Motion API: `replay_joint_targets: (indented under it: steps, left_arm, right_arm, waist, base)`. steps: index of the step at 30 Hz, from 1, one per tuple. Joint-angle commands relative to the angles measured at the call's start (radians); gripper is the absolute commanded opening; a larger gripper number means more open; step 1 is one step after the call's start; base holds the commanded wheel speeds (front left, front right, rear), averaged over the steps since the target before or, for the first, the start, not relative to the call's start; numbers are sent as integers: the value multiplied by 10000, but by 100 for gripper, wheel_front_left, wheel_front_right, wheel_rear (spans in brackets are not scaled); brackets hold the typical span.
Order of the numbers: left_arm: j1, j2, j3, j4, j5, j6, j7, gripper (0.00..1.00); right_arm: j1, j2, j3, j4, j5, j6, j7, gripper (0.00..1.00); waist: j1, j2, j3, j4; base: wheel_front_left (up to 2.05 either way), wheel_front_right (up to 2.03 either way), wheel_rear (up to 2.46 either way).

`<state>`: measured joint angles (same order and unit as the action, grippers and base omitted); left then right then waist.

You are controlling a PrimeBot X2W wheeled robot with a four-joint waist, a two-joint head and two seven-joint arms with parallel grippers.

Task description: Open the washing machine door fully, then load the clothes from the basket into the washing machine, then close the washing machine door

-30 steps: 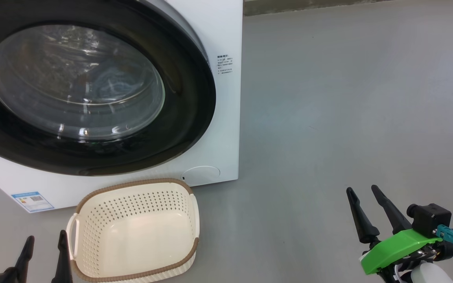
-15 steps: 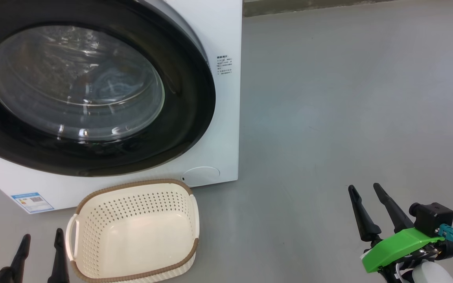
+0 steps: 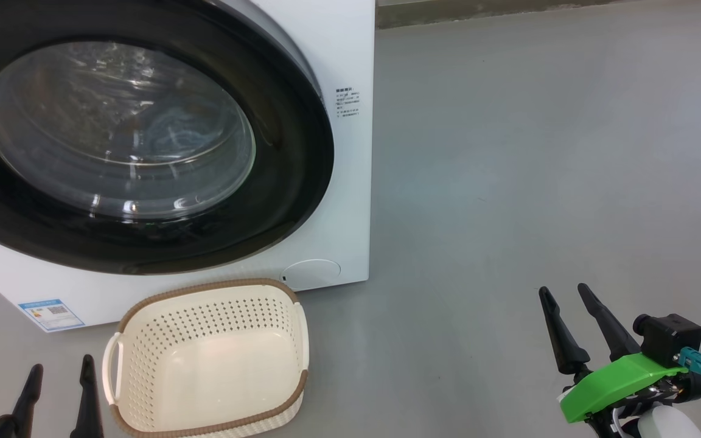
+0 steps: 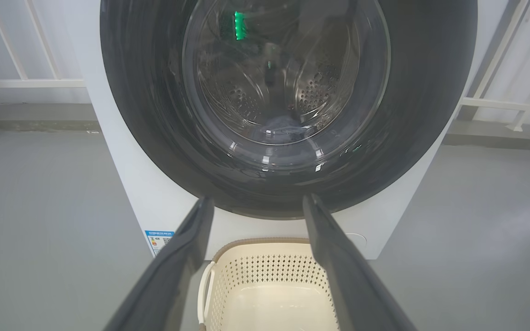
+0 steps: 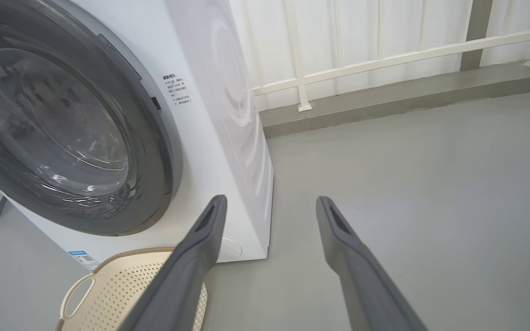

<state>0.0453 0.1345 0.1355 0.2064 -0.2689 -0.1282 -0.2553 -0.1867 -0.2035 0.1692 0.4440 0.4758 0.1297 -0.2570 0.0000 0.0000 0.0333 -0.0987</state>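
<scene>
The white front-loading washing machine [image 3: 350, 55] stands on the grey floor [image 3: 509, 182] with its round washing machine door [image 3: 292, 182] shut, glossy black rim around bulging clear glass. Through the glass, bluish clothes [image 3: 171, 129] lie low in the steel drum. The cream perforated basket [image 3: 204, 287], brown-rimmed and empty, sits upright on the floor just before the machine's front, below the door.
</scene>
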Motion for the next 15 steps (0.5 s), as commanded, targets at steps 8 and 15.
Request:
replay_joint_targets:
  steps: [8,15]
  left_arm:
    - [-84,224,273,-117,-56,-25,-65,100]
    - [21,-77,-43,250,-24,4,13,0]
  right_arm:
    - [123,-111,204,-279,-137,10,-48,100]
    - [189,61,4,133,24,0,9,0]
  waist:
    - [0,0,-22,34]
    - [0,0,-36,46]
  base:
    - [0,0,0]
    - [0,0,0]
